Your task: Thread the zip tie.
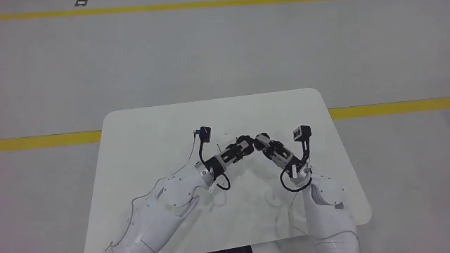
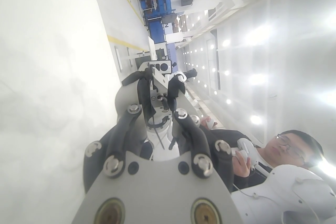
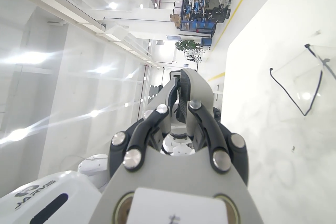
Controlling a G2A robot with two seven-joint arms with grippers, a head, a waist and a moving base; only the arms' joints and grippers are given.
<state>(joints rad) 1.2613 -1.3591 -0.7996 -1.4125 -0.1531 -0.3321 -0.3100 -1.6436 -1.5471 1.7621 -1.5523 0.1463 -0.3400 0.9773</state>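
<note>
Right gripper [image 3: 180,79] clamped pad-to-pad, contents hidden; left gripper [image 1: 246,143] grip unreadable. Tips meet mid-frame over white rounded table [image 1: 140,154], likely aligning tail. Bent black plastic zip tie [image 3: 287,92] lies frame right, on table.

No text, label, number or sign except "JARVIS" can be read with any certainty.

In the top view, what lies between the left end effector [image 1: 246,143] and the right end effector [image 1: 261,140] is too small to tell. In the right wrist view one zip tie [image 3: 325,61] on the table [image 3: 262,156] is cut off by the picture's edge. In the left wrist view a thin dark strip [image 2: 159,136] has its upper end hidden.
</note>
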